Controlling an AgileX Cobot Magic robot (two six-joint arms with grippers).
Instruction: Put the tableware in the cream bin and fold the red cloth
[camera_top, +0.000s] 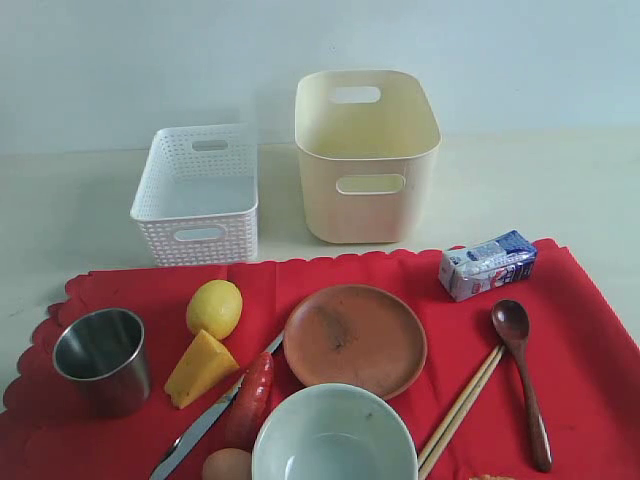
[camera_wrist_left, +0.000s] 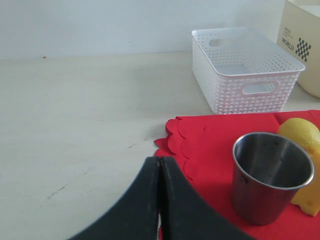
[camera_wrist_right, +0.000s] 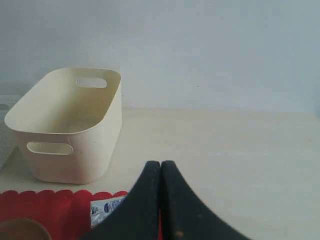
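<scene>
The left tool (camera_wrist_left: 160, 164) and right tool (camera_wrist_right: 161, 166) are each pressed together, empty; the steel cup (camera_top: 102, 358) stands upright at the left end of the red cloth (camera_top: 590, 320), well apart from the cream bin (camera_top: 367, 150) on the counter (camera_top: 60, 200) — probably light, stiff, slick; pinch its wall at the rim.

Before me lies a broad pale beige matte tabletop (camera_top: 70, 210), flecked with a few small dark scuffs, which runs back to meet a plain pale blue-white wall (camera_top: 120, 60) under soft, even light casting only faint shadows.
</scene>
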